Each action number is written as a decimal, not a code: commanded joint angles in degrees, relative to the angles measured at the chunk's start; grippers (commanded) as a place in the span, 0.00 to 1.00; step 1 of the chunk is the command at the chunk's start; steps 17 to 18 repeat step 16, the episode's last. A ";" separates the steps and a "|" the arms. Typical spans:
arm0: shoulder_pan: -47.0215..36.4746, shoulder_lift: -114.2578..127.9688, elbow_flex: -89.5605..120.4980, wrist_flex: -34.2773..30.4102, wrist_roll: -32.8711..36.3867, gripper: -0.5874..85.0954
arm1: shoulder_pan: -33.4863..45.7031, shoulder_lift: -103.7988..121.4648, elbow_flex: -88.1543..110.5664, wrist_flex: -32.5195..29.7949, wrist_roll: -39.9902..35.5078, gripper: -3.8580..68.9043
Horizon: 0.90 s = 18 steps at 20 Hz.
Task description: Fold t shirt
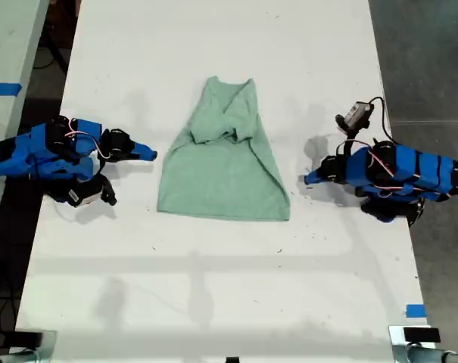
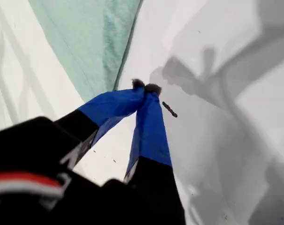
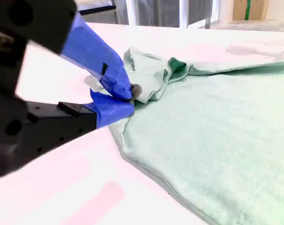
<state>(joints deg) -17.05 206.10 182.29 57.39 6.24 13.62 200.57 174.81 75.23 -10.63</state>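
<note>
Our second end effector (image 3: 130,96), pinched shut and empty, sits just beside the t shirt (image 3: 217,140), whose length runs crosswise ahead; our first end effector (image 2: 146,89), likewise shut, waits near.

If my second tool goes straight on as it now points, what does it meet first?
The t shirt: my second tool, shut, points at the bunched fold on its near edge; a gap seems to separate them.

1. My first pincer (image 2: 145,87) has its blue tips pressed together, holding nothing, the arm lying low.
2. My second pincer (image 3: 127,96) has its jaws closed, tips touching, its arm also low.
</note>
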 commanded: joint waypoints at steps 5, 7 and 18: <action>0.00 0.44 0.35 -0.26 -0.79 0.01 | 0.09 0.70 2.55 0.00 0.44 0.04; -0.18 0.44 0.35 -0.26 -0.70 0.01 | -0.18 0.70 2.55 0.00 0.62 0.04; -0.09 0.44 0.44 -0.26 -0.88 0.01 | -0.18 0.70 2.55 -0.09 0.35 0.04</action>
